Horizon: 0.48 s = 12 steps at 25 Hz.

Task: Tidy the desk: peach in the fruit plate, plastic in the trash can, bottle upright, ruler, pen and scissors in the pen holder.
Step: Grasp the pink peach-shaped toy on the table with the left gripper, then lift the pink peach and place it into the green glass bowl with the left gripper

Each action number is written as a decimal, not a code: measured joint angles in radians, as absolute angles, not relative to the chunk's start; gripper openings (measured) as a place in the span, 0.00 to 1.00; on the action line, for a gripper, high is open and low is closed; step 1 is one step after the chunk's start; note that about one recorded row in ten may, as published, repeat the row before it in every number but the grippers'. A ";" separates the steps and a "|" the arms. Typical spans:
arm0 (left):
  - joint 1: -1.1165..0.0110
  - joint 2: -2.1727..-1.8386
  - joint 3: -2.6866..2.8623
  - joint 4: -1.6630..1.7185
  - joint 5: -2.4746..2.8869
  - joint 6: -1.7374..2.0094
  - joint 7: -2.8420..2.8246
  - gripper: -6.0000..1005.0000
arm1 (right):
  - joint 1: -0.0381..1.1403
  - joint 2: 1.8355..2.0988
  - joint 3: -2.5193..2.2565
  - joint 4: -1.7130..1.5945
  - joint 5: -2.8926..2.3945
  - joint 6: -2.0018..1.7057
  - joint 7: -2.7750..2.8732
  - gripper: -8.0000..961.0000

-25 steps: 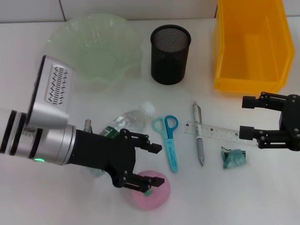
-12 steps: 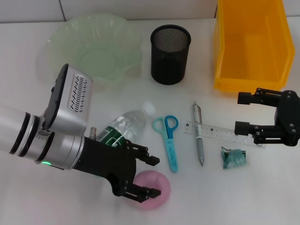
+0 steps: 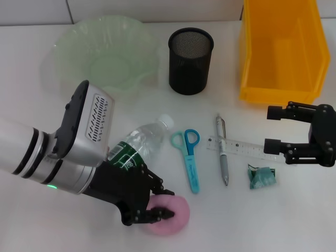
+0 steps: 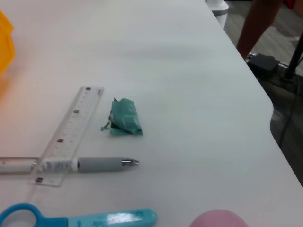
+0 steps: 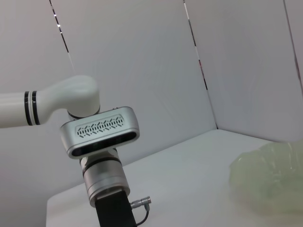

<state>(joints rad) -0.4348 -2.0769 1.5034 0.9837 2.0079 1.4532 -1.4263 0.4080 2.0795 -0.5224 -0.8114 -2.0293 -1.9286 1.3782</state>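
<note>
A pink peach (image 3: 176,216) lies at the table's front, and its top shows in the left wrist view (image 4: 218,219). My left gripper (image 3: 160,199) is open, low over the peach's left side, with one finger across it. A clear bottle (image 3: 139,143) lies on its side beside the left arm. Blue scissors (image 3: 190,158), a pen (image 3: 223,156) and a clear ruler (image 3: 239,148) lie in the middle. A green plastic wrapper (image 3: 261,176) lies right of them. My right gripper (image 3: 269,129) is open above the ruler's right end.
A black mesh pen holder (image 3: 191,60) stands at the back centre. A green glass fruit plate (image 3: 105,55) is at the back left and a yellow bin (image 3: 283,50) at the back right. The left wrist view shows the ruler (image 4: 71,135), wrapper (image 4: 124,118), pen (image 4: 94,165) and scissors (image 4: 94,219).
My left gripper has dropped and moved down onto the peach, its fingers narrowing around it. The right gripper has hardly moved.
</note>
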 joint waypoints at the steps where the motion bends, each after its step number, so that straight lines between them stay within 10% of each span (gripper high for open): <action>1: -0.415 -2.077 1.505 1.027 2.004 1.455 -1.431 0.59 | 0.406 2.080 -0.522 -0.811 -2.029 -1.930 1.383 0.86; 3: -0.410 -2.077 1.505 1.038 2.001 1.457 -1.438 0.34 | 0.404 2.080 -0.522 -0.811 -2.029 -1.930 1.384 0.86; 12: -0.384 -2.068 1.401 1.098 1.865 1.577 -1.435 0.22 | 0.396 2.080 -0.516 -0.807 -2.018 -1.930 1.385 0.86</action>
<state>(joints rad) -0.3838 -2.0684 1.4015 1.0979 1.8652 1.5772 -1.4345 0.3958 2.0801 -0.5159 -0.8068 -2.0183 -1.9301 1.3851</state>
